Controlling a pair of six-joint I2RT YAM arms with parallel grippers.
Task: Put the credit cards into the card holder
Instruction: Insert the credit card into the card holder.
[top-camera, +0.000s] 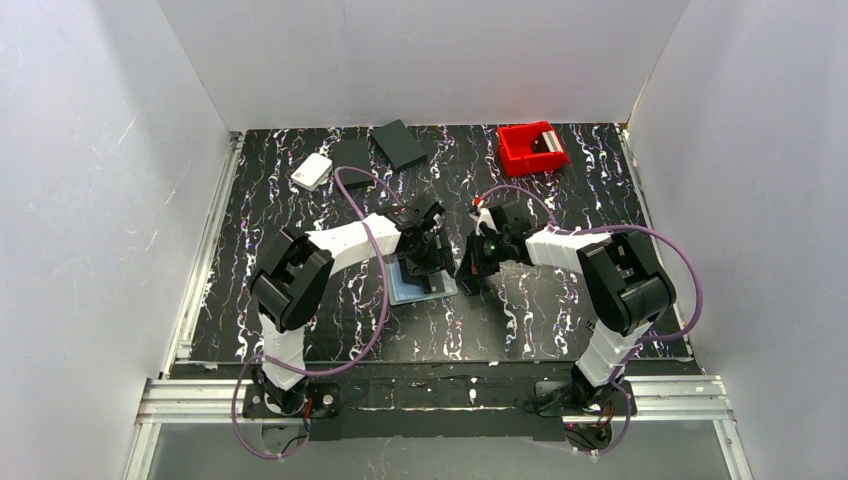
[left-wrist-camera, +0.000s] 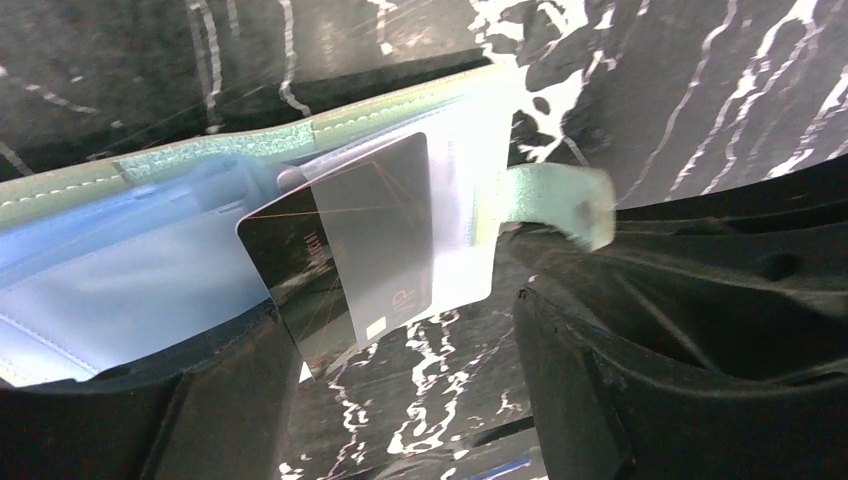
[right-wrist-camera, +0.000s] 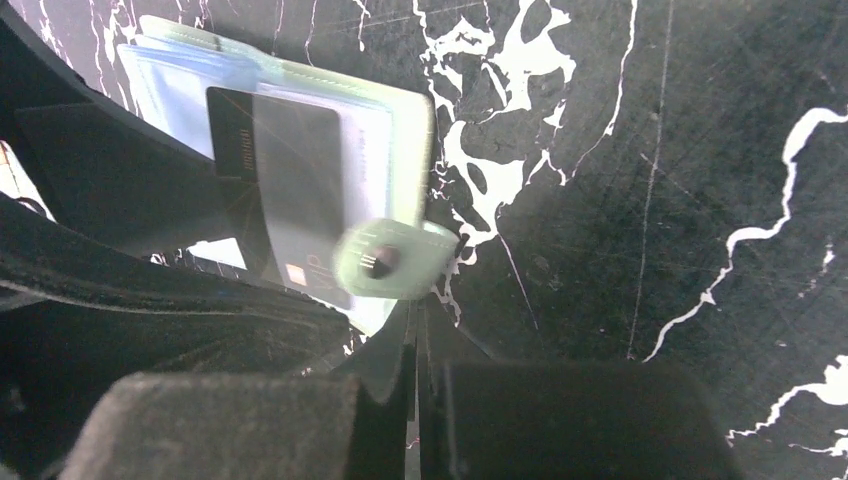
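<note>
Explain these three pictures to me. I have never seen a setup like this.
These are two robot arms bolted to the near edge of a table, each ending in a two-finger gripper. The wide picture looks down from above. The other two come from small cameras on each wrist.

On the marbled black table lie a red bin, a white box and two flat black rectangles. Between the arms lies an open green card holder.

The left wrist view shows a dark credit card partly inside one clear pocket. The left gripper stands open, with a finger on either side of the card. The right gripper is shut and seems to be pinching the holder's green closure strap, probably to steady it.
</note>
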